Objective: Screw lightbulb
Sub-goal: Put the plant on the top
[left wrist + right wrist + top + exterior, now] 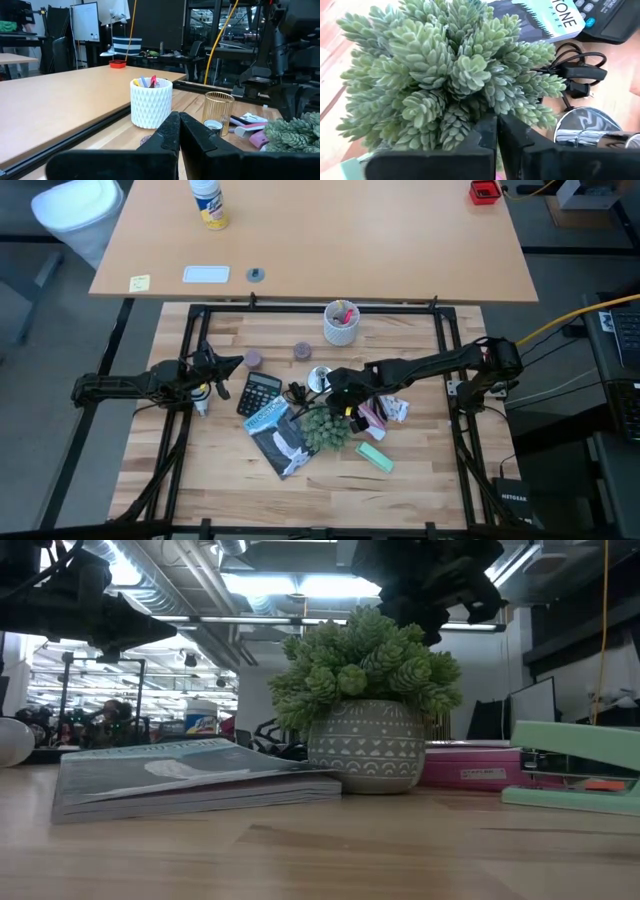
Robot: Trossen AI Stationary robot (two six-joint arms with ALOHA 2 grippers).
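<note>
The lightbulb [201, 398], a small white globe, lies on the wood table just on the near side of my left arm; its rounded side shows at the low view's left edge [10, 741]. My left gripper [238, 363] is shut and empty above the table, left of the calculator [260, 392]; it also shows in the left wrist view [178, 125]. My right gripper [332, 383] is shut and hangs above the potted succulent [445, 70], close to the shiny silver lamp base [592, 125] with its black cord.
A book [280, 435], the plant pot [365, 745], a green stapler [375, 456] and pink items crowd the table's middle. A white pen cup [341, 322] stands at the far edge, with a gold wire cup [218, 111] near it. Two purple discs [254, 358] lie nearby.
</note>
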